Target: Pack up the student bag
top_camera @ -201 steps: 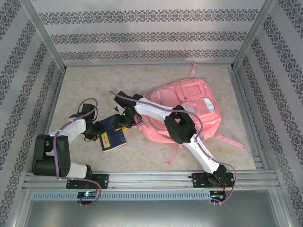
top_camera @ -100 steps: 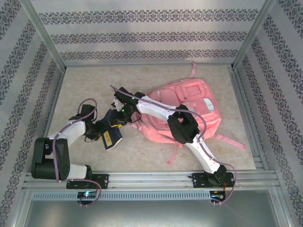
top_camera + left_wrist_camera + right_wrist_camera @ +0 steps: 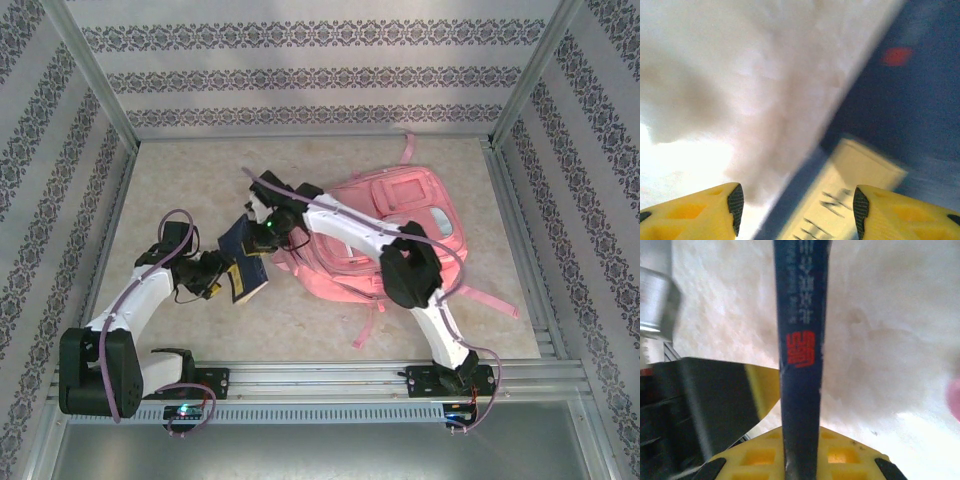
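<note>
The backpack (image 3: 400, 200) fills the right middle of the bench (image 3: 180, 170), the tilted blue book (image 3: 243, 262) stands at its left edge; bare bench lies behind and far left

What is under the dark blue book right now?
The pale table shows beneath the book, which the right gripper clamps by its edge. The table strip behind the book is covered; contact cannot be judged.

Overhead looks down; both wrist views closely share book (image 3: 243, 262).

Robot test cell: aluminium frame (image 3: 95, 80), wallpapered walls (image 3: 300, 75).
</note>
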You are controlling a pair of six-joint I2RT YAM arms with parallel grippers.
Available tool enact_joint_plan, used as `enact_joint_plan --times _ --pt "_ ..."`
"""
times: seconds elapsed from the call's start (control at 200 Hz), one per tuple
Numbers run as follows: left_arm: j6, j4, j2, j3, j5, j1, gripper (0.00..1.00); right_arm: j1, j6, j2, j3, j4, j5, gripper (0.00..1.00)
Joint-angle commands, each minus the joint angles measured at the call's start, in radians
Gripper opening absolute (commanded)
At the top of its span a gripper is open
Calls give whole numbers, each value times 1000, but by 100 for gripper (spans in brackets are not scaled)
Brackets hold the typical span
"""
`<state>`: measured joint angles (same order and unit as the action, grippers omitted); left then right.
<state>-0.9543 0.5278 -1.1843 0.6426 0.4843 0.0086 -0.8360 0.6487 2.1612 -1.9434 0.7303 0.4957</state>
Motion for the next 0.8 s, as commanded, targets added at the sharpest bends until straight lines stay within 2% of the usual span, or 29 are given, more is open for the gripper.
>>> enact_joint_plan --times 0.0,0.12,0.22,0.36,0.44,0.59,0.794 --pt "-114 -71 23 54 142 2 62 47 53 -163 64 -50 -95 0" --pt "-183 -117 39 108 167 -29 63 89 137 -279 146 -112 -139 0" --pt "-297 -201 69 122 158 -71 64 124 223 -370 208 -189 -175 0" --pt "-443 -309 183 124 36 -136 64 170 347 -473 290 -308 -241 0" --pt "-493 -330 213 148 20 -143 64 194 422 -526 349 -395 -271 0" --pt "-578 -433 210 195 -39 -218 67 220 580 -605 478 -578 -326 0" --pt "-606 -530 154 250 -146 -341 72 236 742 -657 593 -770 -374 0"
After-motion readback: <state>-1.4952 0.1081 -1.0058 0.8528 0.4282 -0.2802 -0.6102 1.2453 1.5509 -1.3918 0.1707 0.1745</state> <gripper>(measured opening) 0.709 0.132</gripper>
